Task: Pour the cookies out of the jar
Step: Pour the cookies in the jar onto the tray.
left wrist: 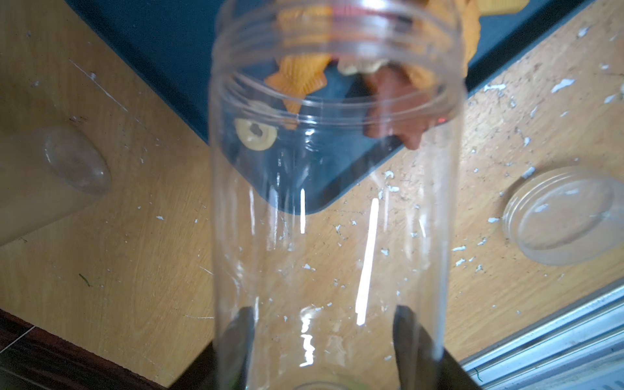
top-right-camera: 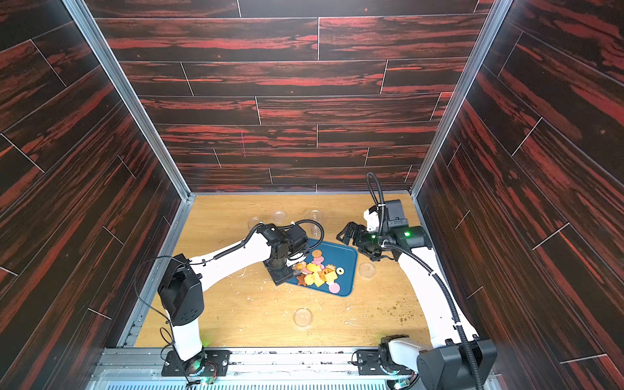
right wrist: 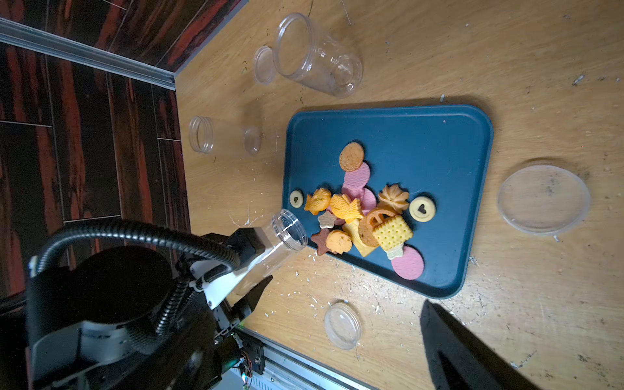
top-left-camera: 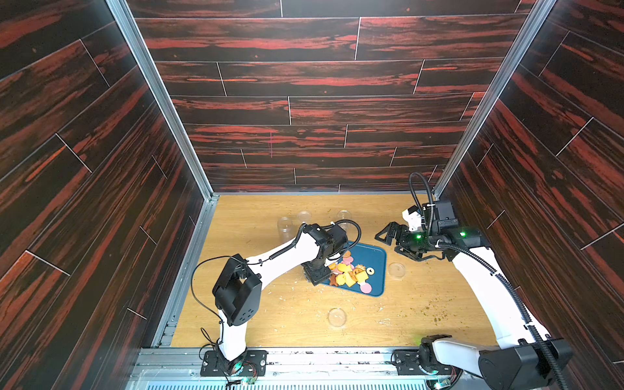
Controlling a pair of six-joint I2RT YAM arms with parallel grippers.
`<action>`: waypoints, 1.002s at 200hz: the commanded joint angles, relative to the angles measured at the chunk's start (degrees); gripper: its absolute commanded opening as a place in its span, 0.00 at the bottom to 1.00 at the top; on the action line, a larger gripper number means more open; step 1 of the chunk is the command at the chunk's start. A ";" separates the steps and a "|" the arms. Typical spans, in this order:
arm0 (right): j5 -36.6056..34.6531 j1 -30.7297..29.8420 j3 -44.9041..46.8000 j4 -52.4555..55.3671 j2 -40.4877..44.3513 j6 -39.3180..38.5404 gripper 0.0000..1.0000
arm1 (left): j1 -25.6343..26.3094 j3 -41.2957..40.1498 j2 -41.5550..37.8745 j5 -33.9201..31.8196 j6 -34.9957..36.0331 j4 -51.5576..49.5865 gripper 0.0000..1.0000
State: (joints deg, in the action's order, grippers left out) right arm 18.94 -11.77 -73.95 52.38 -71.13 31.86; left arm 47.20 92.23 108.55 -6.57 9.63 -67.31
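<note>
On blue tray: ridged, scalloped cookies heaped | left gripper clamps clear jar | right gripper agape

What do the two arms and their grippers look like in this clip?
The left arm and right arm have white link shells and black joint housings. A black corrugated hose runs along each. The left gripper and right gripper are black, with tapered fingers. Green lights glow near the right wrist.

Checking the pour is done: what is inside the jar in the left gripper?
Nothing visible: the jar looks empty, and the cookies seen through its wall lie on the tray. Its base is cropped.
</note>
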 commanded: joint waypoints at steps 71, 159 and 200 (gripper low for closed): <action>0.57 0.22 0.65 0.53 1.45 0.75 0.98 | -0.36 0.46 -1.46 1.09 0.22 -1.45 0.42; 0.53 0.26 -1.08 2.26 0.18 -0.74 0.98 | -0.35 9.42 3.59 0.17 -6.40 -7.07 0.42; 0.53 0.25 -4.69 4.48 -2.30 -2.04 0.98 | -0.28 11.78 5.09 1.39 -7.95 -9.29 0.42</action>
State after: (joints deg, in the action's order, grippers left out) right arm 18.94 -11.77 -75.64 54.54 -71.61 31.16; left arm 47.13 102.61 113.12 -5.98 4.38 -72.60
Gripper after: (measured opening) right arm 0.982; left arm 0.683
